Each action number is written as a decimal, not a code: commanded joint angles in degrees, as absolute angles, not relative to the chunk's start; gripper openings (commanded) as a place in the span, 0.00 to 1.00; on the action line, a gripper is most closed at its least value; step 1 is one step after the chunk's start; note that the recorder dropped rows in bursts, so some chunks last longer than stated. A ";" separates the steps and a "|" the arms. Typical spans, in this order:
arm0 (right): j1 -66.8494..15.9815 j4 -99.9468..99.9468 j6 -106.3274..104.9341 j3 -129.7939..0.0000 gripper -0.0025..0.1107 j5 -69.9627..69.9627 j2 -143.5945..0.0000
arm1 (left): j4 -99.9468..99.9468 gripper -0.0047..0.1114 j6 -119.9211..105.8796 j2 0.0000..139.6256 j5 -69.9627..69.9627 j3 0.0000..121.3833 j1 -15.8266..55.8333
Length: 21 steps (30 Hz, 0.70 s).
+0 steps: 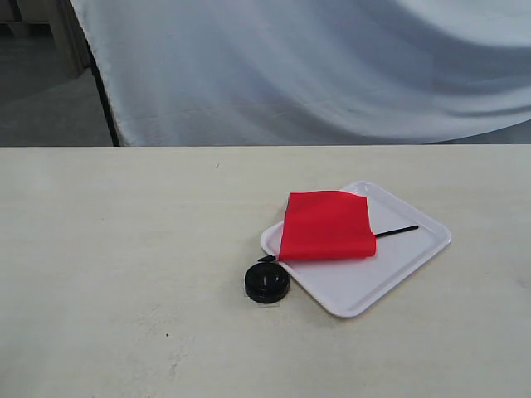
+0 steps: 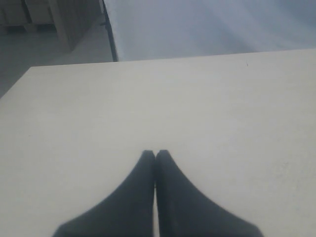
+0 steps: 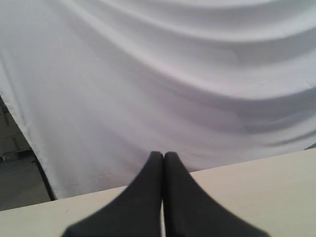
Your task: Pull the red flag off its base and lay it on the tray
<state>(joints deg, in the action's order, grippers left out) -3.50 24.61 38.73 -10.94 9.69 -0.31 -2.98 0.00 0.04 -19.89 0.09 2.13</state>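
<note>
The red flag lies flat on the white tray right of centre on the table, its black pole pointing toward the tray's right corner. The round black base sits on the table just off the tray's left edge, apart from the flag. Neither arm shows in the exterior view. My left gripper is shut with nothing between its black fingers, over bare tabletop. My right gripper is also shut and empty, facing the white curtain. No task object appears in either wrist view.
A white cloth curtain hangs behind the table's far edge. A dark pole stands at the curtain's left side. The pale tabletop stretches wide to the left of the base.
</note>
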 commanded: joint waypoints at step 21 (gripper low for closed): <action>-3.62 -7.98 -1.07 0.00 0.02 5.87 0.00 | -2.76 0.04 0.00 0.00 -19.67 0.00 1.98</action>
<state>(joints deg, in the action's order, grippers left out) -3.50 -3.35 7.72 -0.21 4.88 -0.31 -2.98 0.00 0.04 -19.89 0.09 2.13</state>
